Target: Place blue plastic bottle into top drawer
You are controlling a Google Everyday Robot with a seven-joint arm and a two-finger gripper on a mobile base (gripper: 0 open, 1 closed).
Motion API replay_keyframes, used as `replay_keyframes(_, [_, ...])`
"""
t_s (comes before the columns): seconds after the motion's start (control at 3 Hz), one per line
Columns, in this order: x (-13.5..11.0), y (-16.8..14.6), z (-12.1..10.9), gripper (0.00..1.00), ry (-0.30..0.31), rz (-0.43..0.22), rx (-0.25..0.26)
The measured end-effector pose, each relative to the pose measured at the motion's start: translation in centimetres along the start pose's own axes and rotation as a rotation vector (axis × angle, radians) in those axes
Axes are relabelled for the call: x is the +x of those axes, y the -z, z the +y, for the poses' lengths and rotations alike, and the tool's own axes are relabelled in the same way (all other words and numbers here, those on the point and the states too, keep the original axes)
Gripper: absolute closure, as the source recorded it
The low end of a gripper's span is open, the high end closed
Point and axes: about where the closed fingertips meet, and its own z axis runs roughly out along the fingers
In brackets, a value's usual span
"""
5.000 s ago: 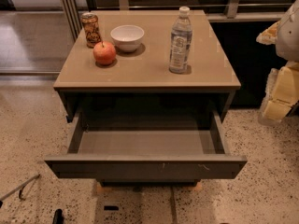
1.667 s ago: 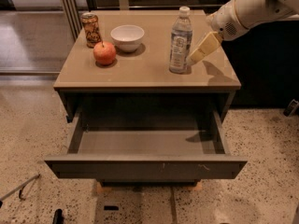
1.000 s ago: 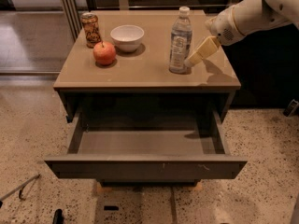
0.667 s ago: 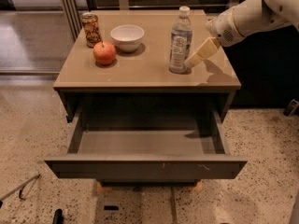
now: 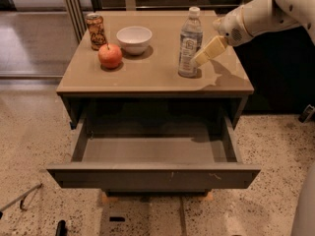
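Note:
The blue plastic bottle (image 5: 189,42), clear with a white cap and a pale label, stands upright on the right half of the cabinet top (image 5: 147,77). My gripper (image 5: 205,53) comes in from the right on a white arm (image 5: 256,16). Its cream tip sits right beside the bottle's lower right side, just above the cabinet top. I cannot tell whether it touches the bottle. The top drawer (image 5: 152,175) is pulled wide open below the cabinet top, and its inside (image 5: 152,149) holds nothing that I can see.
A brown patterned can (image 5: 95,31), a red apple (image 5: 110,56) and a white bowl (image 5: 134,38) stand on the left half of the cabinet top. The cabinet stands on a speckled floor (image 5: 275,146). A dark panel lies behind the arm at the right.
The arm came in from the right and reached the bottle. Over the last second the gripper edged slightly left toward it. The bottle and drawer have not moved.

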Motion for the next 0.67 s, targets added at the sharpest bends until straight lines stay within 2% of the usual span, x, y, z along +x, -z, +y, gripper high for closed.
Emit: replay_keyframes(0.67, [-3.5, -2.9, 0.1, 0.00, 0.050, -0.064, -0.058])
